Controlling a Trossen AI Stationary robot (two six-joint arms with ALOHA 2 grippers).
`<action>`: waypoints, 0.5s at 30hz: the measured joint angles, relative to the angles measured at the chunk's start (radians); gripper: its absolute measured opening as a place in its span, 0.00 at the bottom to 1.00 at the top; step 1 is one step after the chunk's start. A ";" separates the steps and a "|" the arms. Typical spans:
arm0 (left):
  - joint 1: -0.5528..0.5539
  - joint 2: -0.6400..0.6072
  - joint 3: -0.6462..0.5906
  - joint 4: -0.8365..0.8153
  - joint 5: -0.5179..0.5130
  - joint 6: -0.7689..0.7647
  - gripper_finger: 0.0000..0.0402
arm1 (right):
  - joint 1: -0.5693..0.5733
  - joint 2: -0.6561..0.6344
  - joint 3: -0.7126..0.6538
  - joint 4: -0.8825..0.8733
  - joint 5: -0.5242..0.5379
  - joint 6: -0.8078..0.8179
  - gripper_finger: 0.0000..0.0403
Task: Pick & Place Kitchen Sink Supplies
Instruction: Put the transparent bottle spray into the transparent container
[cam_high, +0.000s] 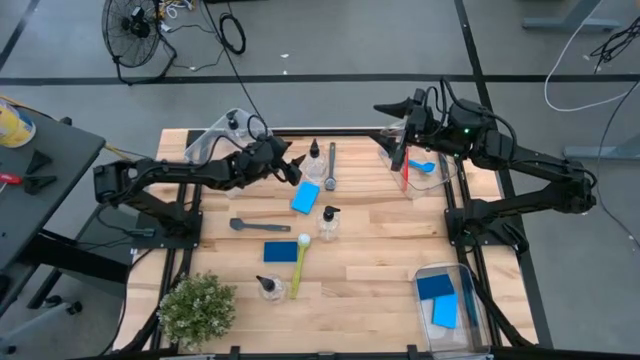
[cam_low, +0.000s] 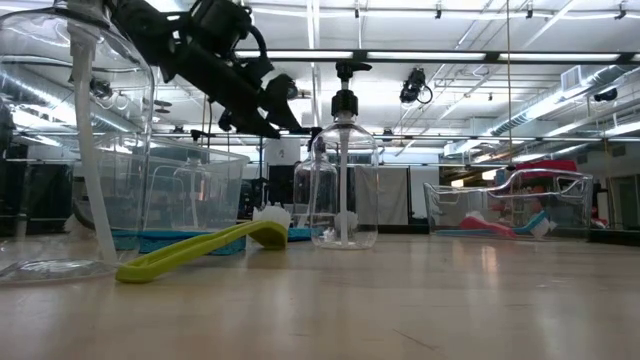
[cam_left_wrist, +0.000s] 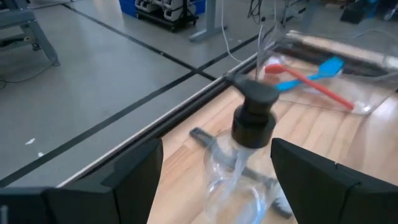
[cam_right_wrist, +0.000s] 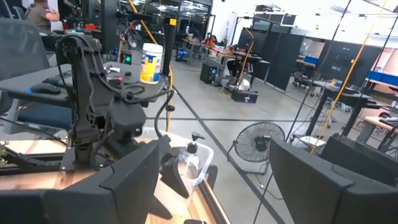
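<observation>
My left gripper (cam_high: 294, 166) (cam_left_wrist: 216, 163) hangs open just left of a small clear bottle with a black pump top (cam_high: 314, 151) (cam_left_wrist: 252, 127) at the far middle of the table. Its fingers stand on either side of the bottle, short of it, touching nothing. The bottle stands upright on its base, and a grey brush (cam_high: 330, 166) lies flat just right of it. A blue sponge (cam_high: 305, 197), a second bottle (cam_high: 329, 222), another grey brush (cam_high: 258, 226), another sponge (cam_high: 281, 251) and a yellow-green brush (cam_high: 299, 265) lie mid-table. My right gripper (cam_high: 386, 108) (cam_right_wrist: 217, 163) waits open, raised at the far right.
A clear bin (cam_high: 418, 168) at the far right holds a red and a blue brush. A bin (cam_high: 222, 135) at the far left holds a bottle. A near-right bin (cam_high: 470, 325) holds blue sponges. A potted plant (cam_high: 197, 308) and a third bottle (cam_high: 268, 288) stand near the front.
</observation>
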 joint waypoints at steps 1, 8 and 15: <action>0.001 0.014 0.000 0.018 0.010 0.000 0.76 | 0.000 0.000 0.000 0.002 0.000 0.000 0.75; 0.001 0.107 0.000 0.159 0.037 -0.005 0.76 | -0.001 0.000 0.000 0.007 0.000 0.000 0.75; 0.001 0.145 0.002 0.215 0.044 0.001 0.76 | -0.001 0.000 0.000 0.008 0.000 0.000 0.75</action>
